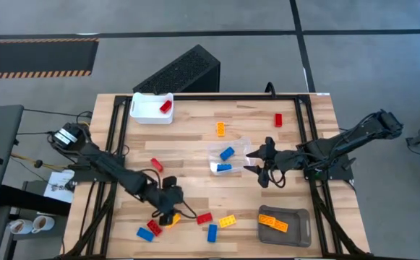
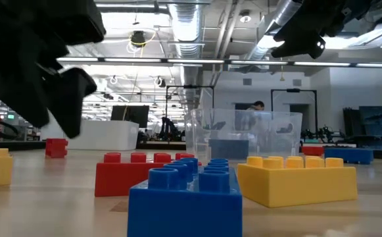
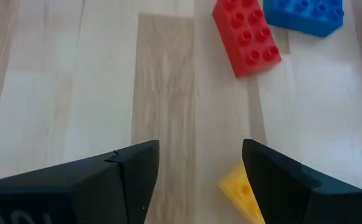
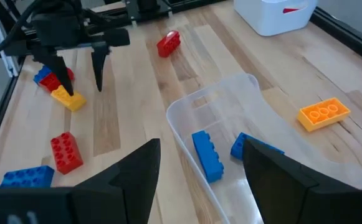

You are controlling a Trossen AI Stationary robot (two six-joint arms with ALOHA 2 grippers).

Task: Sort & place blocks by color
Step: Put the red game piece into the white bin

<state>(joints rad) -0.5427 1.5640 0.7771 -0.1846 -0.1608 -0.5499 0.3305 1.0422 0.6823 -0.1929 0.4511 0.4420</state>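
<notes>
While blocks (image 1: pixel 204 217) dot it, pale wooden table (image 1: pixel 195 130) (grey floor (image 1: pixel 43 14) around).

two matte black jointed arms, apparently with thin dark cables.

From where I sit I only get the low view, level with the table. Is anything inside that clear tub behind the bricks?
Observer: Yes, two blue bricks lie in the clear tub.
Operator: And the big dark shape on my left?
Observer: That is the left arm's jaws, open and empty, with a yellow brick beside one finger.
Operator: Is anything sorted elsewhere?
Observer: Two orange bricks lie in a grey tray at the table's near right corner.
</notes>
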